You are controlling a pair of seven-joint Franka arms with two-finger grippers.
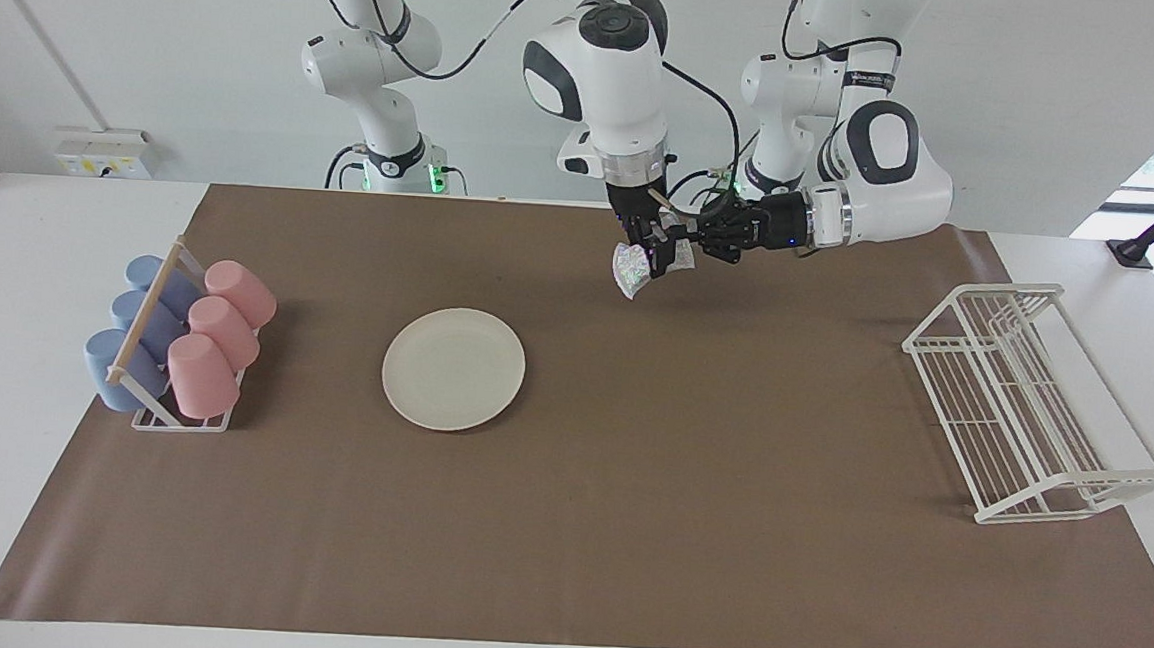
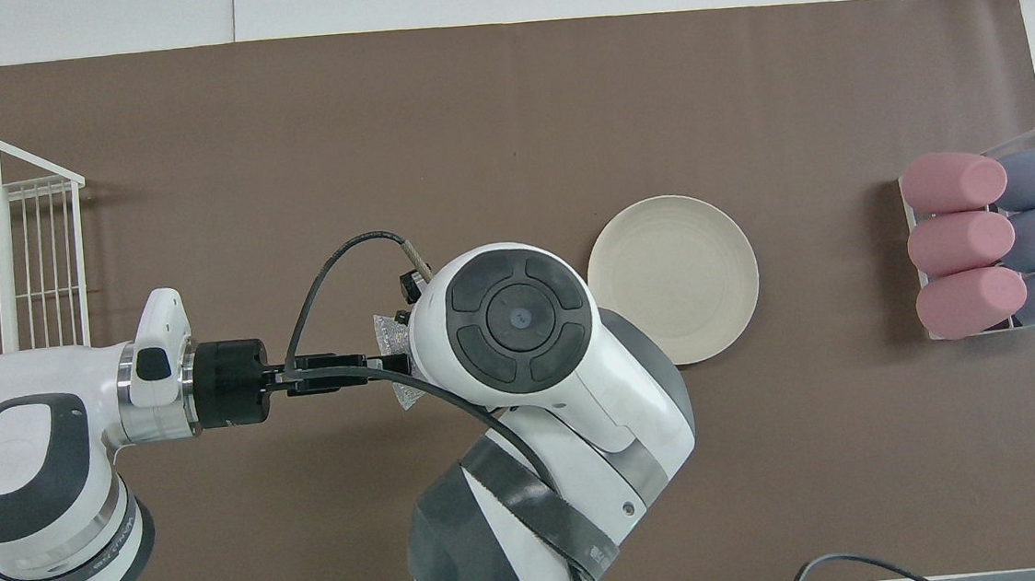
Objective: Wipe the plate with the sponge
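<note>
**Sponge held in the air between two tools**

The left tool (image 1: 687, 243) pinches the sponge (image 1: 631, 267) above the brown mat (image 1: 625, 527). The right tool (image 1: 653, 254) is at the sponge too; its finger spread cannot be told. The plate (image 1: 453, 368) lies on the bench, toward the right arm's end.

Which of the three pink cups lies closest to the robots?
The pink cup at the end of the row nearest the robots, the one highest in the facing view. The other two pink cups lie farther from the robots in the same holder.
</note>
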